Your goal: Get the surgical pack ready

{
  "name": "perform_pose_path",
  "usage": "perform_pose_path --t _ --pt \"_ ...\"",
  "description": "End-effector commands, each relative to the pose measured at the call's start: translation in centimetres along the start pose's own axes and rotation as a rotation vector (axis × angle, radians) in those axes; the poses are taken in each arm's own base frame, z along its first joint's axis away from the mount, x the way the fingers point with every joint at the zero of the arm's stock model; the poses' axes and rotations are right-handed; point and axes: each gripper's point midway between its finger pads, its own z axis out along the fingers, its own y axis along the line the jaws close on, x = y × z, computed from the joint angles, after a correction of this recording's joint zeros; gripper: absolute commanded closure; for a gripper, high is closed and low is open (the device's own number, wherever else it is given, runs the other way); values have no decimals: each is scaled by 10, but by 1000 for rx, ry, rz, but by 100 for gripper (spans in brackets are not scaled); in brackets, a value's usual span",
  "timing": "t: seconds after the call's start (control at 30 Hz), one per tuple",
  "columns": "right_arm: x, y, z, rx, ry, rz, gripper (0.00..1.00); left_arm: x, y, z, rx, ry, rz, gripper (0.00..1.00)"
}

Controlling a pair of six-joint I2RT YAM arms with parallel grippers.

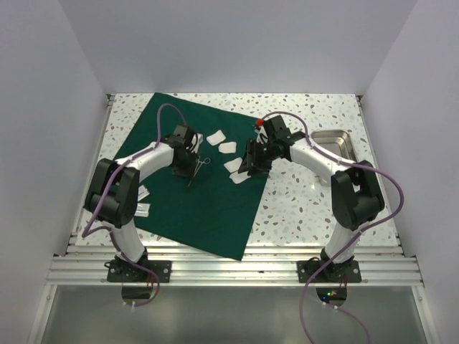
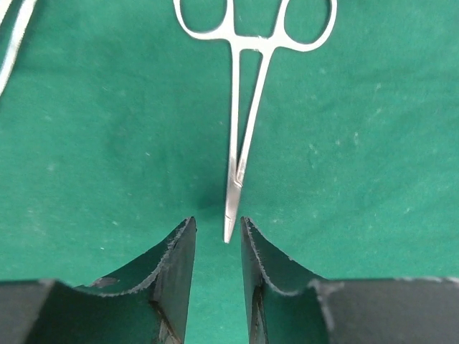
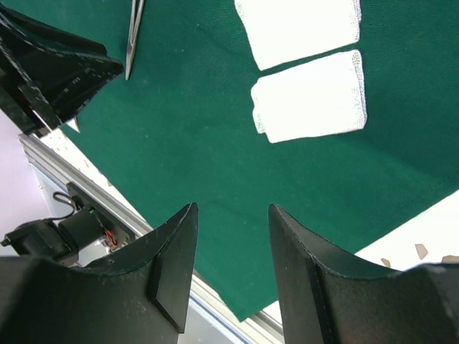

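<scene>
The dark green cloth [image 1: 208,201] lies spread flat on the table. On it rests a pair of steel forceps [image 2: 244,129], ring handles pointing away from me. My left gripper [image 2: 217,223] is open low over the cloth, and the forceps' tip lies in the gap between its fingers without touching them. A second thin instrument [image 2: 11,43] shows at the upper left edge. Several white gauze pads [image 3: 310,97] lie on the cloth's right part. Above the cloth's right part my right gripper [image 3: 231,208] hangs open and empty. The steel tray [image 1: 337,147] stands on the bare table at the right.
The speckled tabletop [image 1: 301,201] lies bare to the right of the cloth. Small white items [image 1: 143,201] sit at the cloth's left edge beside the left arm. An aluminium rail [image 1: 237,269] runs along the near table edge.
</scene>
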Motion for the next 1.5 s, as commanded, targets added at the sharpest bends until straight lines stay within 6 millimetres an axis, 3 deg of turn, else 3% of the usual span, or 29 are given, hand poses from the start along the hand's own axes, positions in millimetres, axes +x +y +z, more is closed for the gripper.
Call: perform_pose_path --t 0.0,0.23,0.43,0.57,0.7,0.9,1.07,1.47 --pt "-7 14 -9 -44 -34 -26 52 -11 -11 -1 30 -53 7 64" --pt "-4 13 -8 -39 -30 -34 52 -10 -10 19 -15 -22 40 62" --pt "-4 13 -7 -28 -33 -51 52 2 0 35 -70 23 41 68" --pt "-2 13 1 -19 -14 -53 52 6 -1 42 -62 40 48 87" --pt "-3 21 12 -42 -5 -38 52 1 -6 33 -39 23 38 99" --pt "-16 51 44 -137 -3 57 45 -12 -21 10 52 14 12 100" --pt "-27 77 72 -209 -4 139 45 -16 -32 0 137 17 -14 100" --pt "-31 84 117 -225 -13 266 52 -2 -38 -4 277 26 -98 100"
